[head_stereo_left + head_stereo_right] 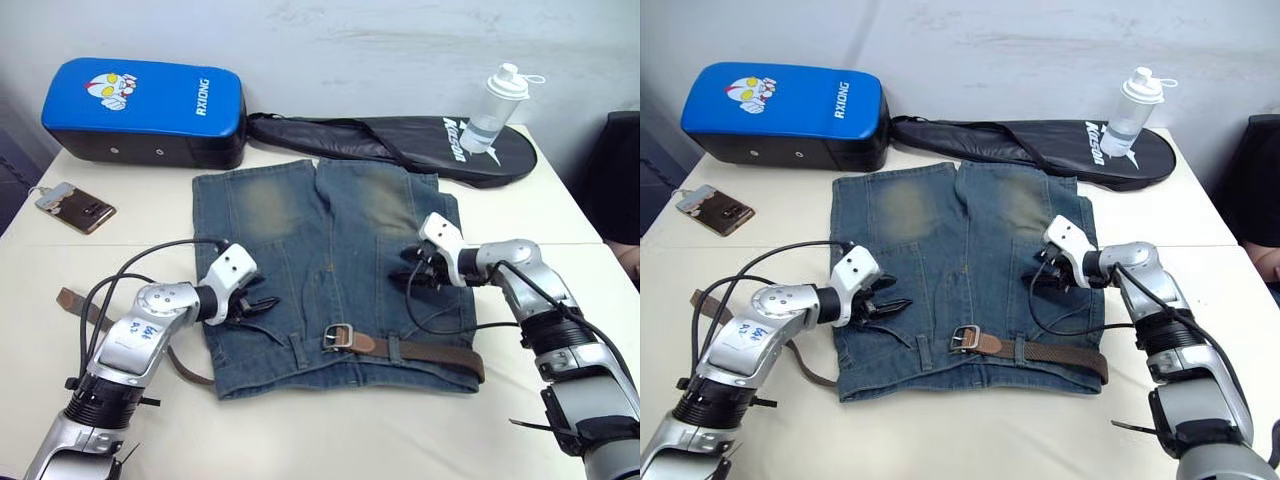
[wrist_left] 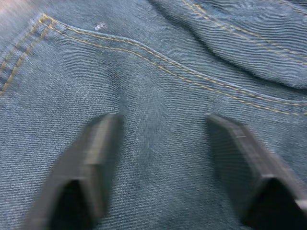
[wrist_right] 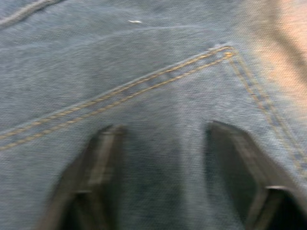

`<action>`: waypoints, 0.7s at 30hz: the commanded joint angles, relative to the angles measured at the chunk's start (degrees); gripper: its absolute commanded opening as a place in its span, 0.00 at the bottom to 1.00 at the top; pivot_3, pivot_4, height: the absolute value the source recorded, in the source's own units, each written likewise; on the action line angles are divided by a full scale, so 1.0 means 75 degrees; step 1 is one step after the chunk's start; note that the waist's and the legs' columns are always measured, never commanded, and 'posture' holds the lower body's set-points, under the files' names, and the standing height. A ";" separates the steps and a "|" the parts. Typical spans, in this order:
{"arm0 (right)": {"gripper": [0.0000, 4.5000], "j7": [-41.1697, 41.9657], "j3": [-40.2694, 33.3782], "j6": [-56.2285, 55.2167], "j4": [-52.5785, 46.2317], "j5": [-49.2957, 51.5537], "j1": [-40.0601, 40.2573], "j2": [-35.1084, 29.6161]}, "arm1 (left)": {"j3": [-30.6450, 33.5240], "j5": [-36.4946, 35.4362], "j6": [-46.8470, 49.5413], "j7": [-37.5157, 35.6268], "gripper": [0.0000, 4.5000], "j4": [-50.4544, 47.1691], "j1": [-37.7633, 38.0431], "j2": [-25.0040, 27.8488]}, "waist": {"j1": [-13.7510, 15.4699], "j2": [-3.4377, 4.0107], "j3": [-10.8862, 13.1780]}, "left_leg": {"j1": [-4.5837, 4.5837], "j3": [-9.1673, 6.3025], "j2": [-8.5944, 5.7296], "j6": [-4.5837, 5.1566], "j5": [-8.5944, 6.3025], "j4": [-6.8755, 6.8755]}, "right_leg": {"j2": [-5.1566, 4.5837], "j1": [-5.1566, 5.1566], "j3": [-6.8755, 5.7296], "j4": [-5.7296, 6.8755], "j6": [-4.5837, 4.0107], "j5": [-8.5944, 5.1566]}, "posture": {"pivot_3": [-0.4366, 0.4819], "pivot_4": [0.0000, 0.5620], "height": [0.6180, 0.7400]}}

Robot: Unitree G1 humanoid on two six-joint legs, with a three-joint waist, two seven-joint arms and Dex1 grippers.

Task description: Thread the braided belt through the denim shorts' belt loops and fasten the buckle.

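We are hovering both spread hands, left hand [image 1: 262, 303] and right hand [image 1: 410, 278], over the denim shorts [image 1: 330, 250]; the braided belt [image 1: 430, 351] is lying along the waistband.

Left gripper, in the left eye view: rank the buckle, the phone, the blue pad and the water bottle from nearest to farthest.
From the left gripper, open over the denim shorts:
1. The buckle, just to its right on the waistband.
2. The phone, at the table's left edge.
3. The blue pad, back left.
4. The water bottle, far back right.
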 commanded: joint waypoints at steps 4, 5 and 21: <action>0.00 0.0634 0.0513 0.1497 -0.0683 -0.0013 0.0713 -0.0164 | 0.0076 -0.0357 0.0372 -0.0158 0.02 -0.0463 0.0094 -0.0241 | 0.0045 0.0000 -0.0029 | -0.0001 0.0000 0.0000 0.0006 0.0000 -0.0009 | 0.0000 -0.0001 0.0000 -0.0010 0.0000 0.0000 | 0.48 0.27 1.00; 0.00 0.0677 0.0421 0.1568 -0.0855 0.0103 0.0722 -0.0143 | 0.0173 -0.0391 0.0392 -0.0108 0.02 -0.0506 0.0066 -0.0288 | 0.0062 0.0000 -0.0029 | -0.0001 0.0000 0.0000 0.0007 0.0000 -0.0010 | 0.0000 -0.0002 0.0000 -0.0012 -0.0001 0.0000 | 0.48 0.27 1.00; 0.00 -0.2275 -0.0537 -0.2795 0.3438 -0.0898 -0.2876 0.1105 | 0.1022 0.0936 -0.2574 0.1945 0.02 0.3573 -0.2856 -0.1417 | -0.0063 0.0048 0.0080 | -0.0049 0.0029 -0.0006 0.0044 0.0054 -0.0018 | 0.0012 -0.0071 -0.0001 0.0015 -0.0003 0.0003 | 0.48 0.27 1.00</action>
